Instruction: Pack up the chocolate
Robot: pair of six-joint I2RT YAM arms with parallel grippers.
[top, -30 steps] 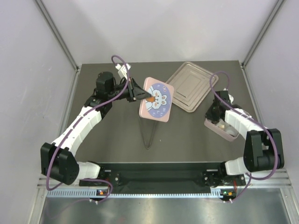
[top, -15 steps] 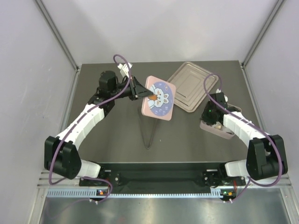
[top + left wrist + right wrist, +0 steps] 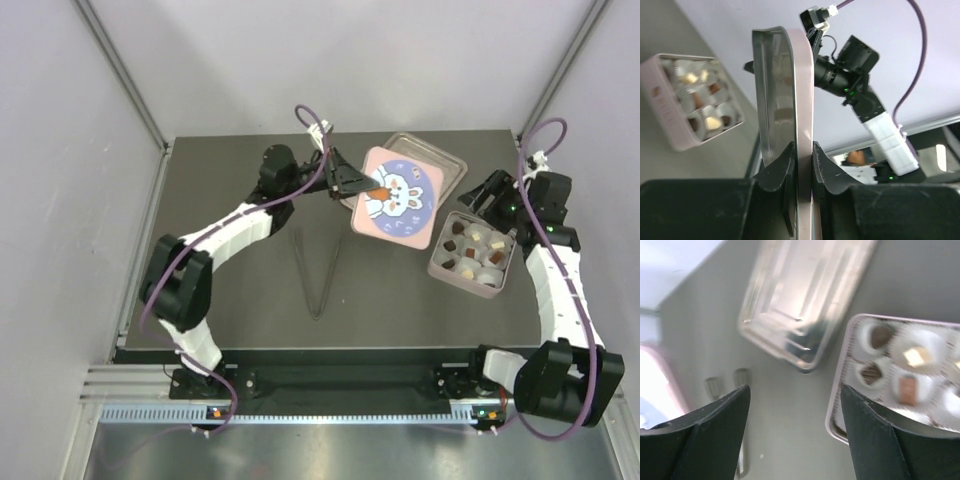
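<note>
Brown and tan pieces of chocolate [image 3: 468, 251] sit in white paper cups inside an open pink box [image 3: 437, 266] at the right of the table. The same chocolate [image 3: 881, 335] [image 3: 690, 77] shows in both wrist views. My left gripper [image 3: 368, 189] [image 3: 802, 147] is shut on the edge of the pink bunny lid [image 3: 396, 196] [image 3: 803, 90]. It holds the lid tilted in the air just left of the box. My right gripper [image 3: 477, 203] [image 3: 794, 390] hangs open and empty above the box's far edge.
A silver metal tray [image 3: 440, 160] [image 3: 800, 295] lies at the back right, partly hidden by the lid. Metal tongs [image 3: 321, 272] [image 3: 740, 390] lie mid-table, pointing toward the arms. The walls stand close on both sides.
My right gripper opened, let go of the box and drew back to the far right. My left arm carried the lid to the right, toward the box.
</note>
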